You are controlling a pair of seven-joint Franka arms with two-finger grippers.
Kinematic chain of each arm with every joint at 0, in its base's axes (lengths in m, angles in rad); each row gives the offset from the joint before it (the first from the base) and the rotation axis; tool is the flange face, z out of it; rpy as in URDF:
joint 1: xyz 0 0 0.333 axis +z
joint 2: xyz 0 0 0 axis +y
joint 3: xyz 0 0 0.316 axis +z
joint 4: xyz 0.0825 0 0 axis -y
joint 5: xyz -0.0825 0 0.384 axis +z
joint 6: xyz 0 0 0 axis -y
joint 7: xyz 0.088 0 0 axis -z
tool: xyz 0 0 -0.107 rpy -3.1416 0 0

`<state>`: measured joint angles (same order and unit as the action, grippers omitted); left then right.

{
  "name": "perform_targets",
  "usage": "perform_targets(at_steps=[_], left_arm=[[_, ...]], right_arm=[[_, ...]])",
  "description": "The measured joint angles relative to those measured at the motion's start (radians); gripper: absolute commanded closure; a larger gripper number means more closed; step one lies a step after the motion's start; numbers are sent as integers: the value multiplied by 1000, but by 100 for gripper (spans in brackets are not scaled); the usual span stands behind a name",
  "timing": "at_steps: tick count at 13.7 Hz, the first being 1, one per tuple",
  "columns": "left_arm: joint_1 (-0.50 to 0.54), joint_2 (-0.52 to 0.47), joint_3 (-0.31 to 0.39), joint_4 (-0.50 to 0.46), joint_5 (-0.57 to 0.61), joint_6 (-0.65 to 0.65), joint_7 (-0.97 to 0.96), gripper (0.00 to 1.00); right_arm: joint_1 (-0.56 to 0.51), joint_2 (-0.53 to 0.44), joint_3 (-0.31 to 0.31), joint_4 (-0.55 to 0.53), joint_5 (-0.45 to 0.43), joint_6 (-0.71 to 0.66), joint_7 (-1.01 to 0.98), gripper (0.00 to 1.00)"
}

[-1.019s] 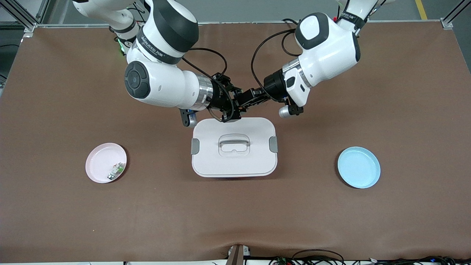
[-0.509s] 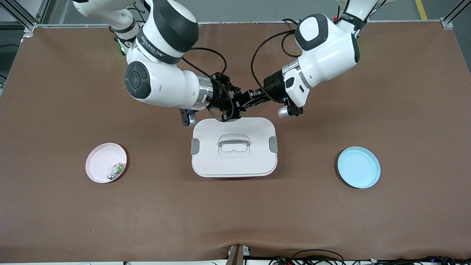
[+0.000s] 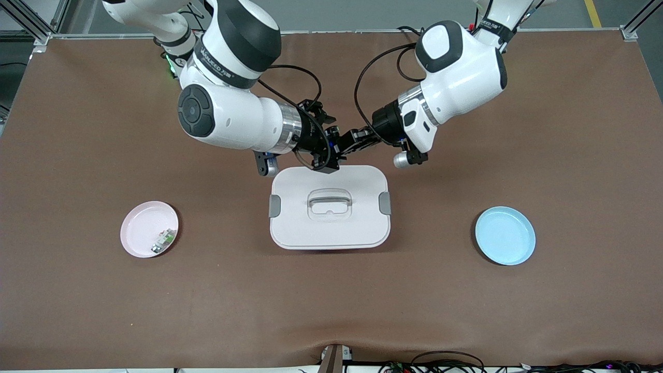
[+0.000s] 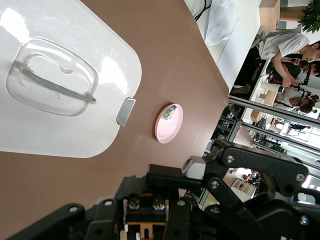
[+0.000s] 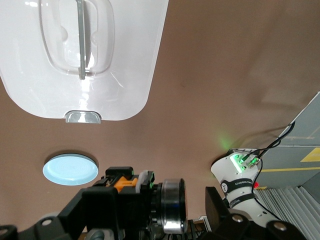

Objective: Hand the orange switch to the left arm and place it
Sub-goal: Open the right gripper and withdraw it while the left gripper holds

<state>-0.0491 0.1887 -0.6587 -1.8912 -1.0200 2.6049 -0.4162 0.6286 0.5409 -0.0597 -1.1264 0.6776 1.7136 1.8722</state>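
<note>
Meeting above the table (image 3: pixel 570 129), both arms sit mid-handover in the upper centre of the front view, just past the box's (image 3: pixel 331 228) upper edge, so we judge the exchange is staged to skirt it.

The pink plate (image 3: pixel 135 228), toward the right arm's end, holds only a small white-and-green component (image 3: pixel 163 241).

The right gripper (image 3: pixel 330 150) reaches out level from a bent elbow. Whether it has let go we cannot tell.

Tip to tip with it, the left gripper (image 3: pixel 346 143) slants in from its forearm and is clamped tight on the orange switch (image 5: pixel 119 183), which hangs over the table beside the box.

The blue plate (image 3: pixel 505 235), lower in the frame toward the left arm's end, lies bare, and we take it for the destination.
</note>
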Motion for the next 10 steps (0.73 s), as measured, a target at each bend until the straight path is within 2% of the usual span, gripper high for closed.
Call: perform_targets(at_steps=[3, 7, 10], left_arm=[[1, 0, 0, 3, 0, 1, 0, 83], [5, -3, 1, -2, 0, 1, 0, 83], [22, -36, 2, -42, 0, 4, 0, 83]], right_arm=[[-14, 0, -5, 3, -74, -28, -96, 0], [-92, 0, -15, 7, -140, -134, -416, 0], [-152, -1, -16, 8, -242, -192, -632, 0]])
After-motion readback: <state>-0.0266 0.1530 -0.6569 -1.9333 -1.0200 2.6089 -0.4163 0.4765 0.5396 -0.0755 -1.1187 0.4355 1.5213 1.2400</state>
